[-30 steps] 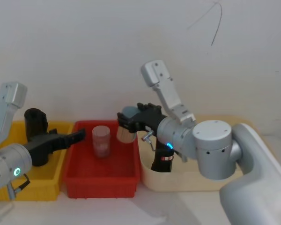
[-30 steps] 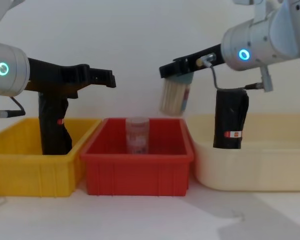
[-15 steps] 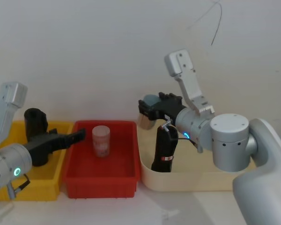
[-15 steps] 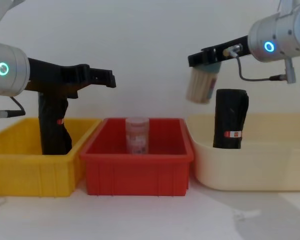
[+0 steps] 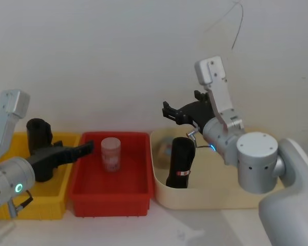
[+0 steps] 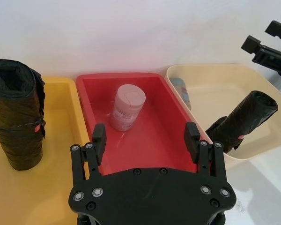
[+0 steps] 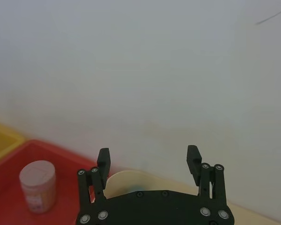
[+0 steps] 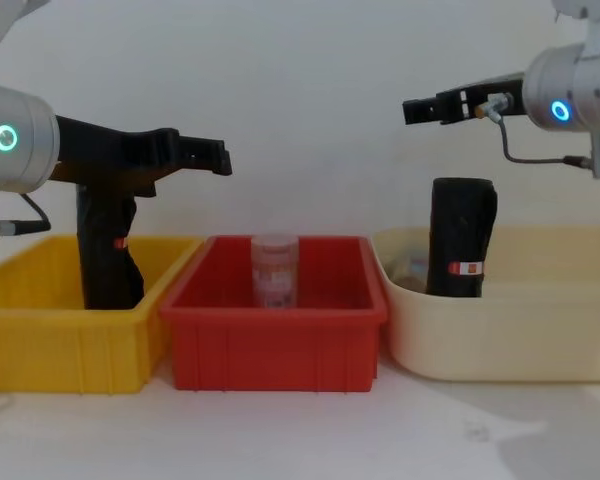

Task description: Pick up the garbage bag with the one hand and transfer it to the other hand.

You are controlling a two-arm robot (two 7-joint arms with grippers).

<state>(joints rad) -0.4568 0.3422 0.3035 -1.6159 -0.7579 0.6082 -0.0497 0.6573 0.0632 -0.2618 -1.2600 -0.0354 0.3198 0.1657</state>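
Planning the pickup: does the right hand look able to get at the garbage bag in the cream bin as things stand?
Probably yes. The right hand is open and empty, raised above the cream bin, and the garbage bag stands upright just below it with its top uncovered. Nothing lies between them.

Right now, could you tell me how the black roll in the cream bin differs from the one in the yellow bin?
The garbage bag stands in the cream bin and bears a red-and-white label; the other black roll stands in the yellow bin showing only a small red mark. Both are wrinkled, upright and ungripped.
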